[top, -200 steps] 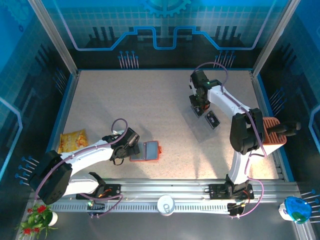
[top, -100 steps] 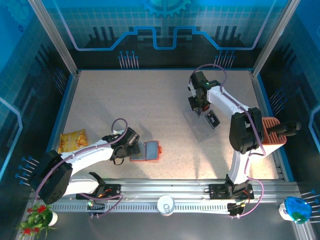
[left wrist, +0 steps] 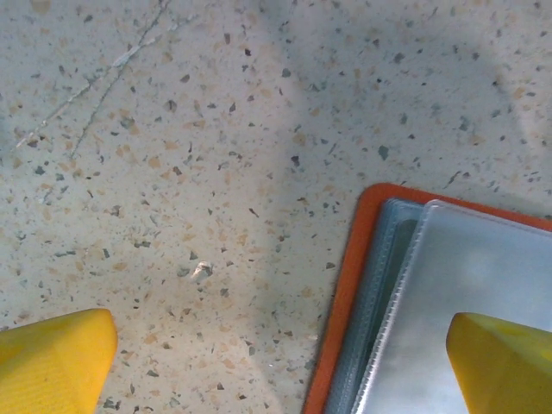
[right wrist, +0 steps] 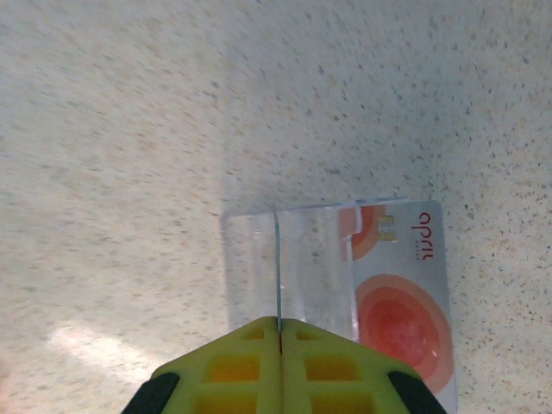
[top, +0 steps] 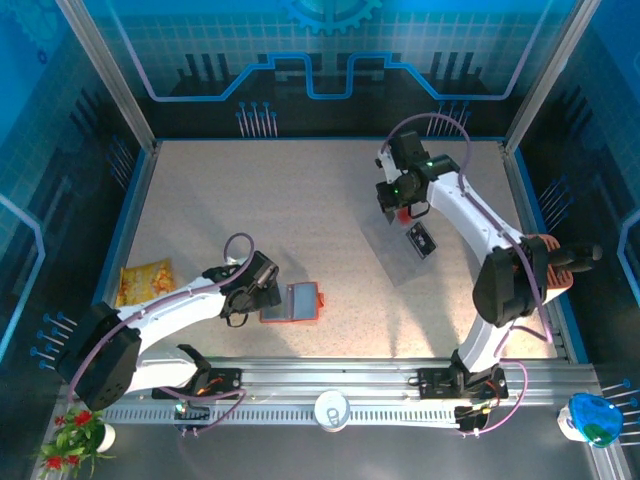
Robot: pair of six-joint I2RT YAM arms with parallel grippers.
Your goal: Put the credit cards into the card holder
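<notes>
Lying open between yellow packet (top: pixel 145 280) and terracotta bin (top: pixel 545 262), the card holder (top: pixel 292 302) has its edge under the left tool (left wrist: pixel 278 362), spread wide, empty. The right tool (right wrist: pixel 279 332), well apart, pinches a pink-red card (right wrist: pixel 401 310) near a dark card (top: pixel 423 241).

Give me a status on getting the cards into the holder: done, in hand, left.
Done: the card holder lies open on the table, with the open left gripper astride its edge. No card shows in its pockets.
In hand: the right gripper is shut on the pink-red card, far from the holder.
Left: carry that card over and slot it in, then the dark card lying on the table.
</notes>
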